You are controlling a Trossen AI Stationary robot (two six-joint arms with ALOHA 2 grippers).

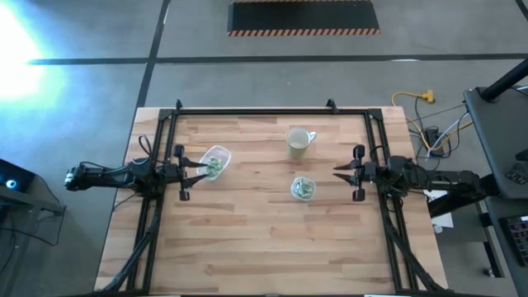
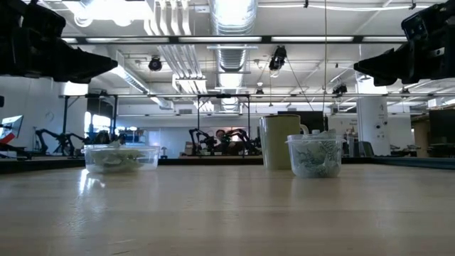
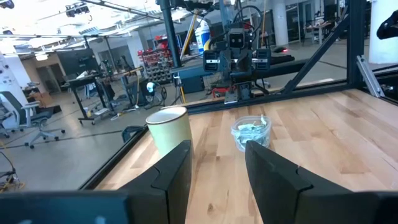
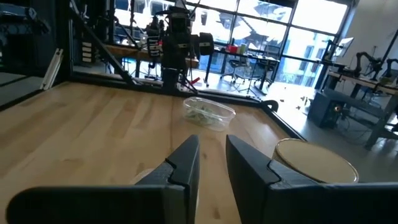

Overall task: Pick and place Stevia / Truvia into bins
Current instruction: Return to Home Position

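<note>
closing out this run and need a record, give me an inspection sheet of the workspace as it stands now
surface: wooden table top; no loose packets seen on it
job's things: green-and-white packets lie in the wide clear bin on the left; more sit in the small clear cup near the middle
clutter: pale mug, apart from the cup, on its far side
claws: left claw open, empty, above the table beside the wide bin; right claw open, empty, apart from the cup
cables: yellow cable on the floor past the table's far right corner
surroundings: striped floor mat; other robot arms in the room; a person seen behind them
</note>
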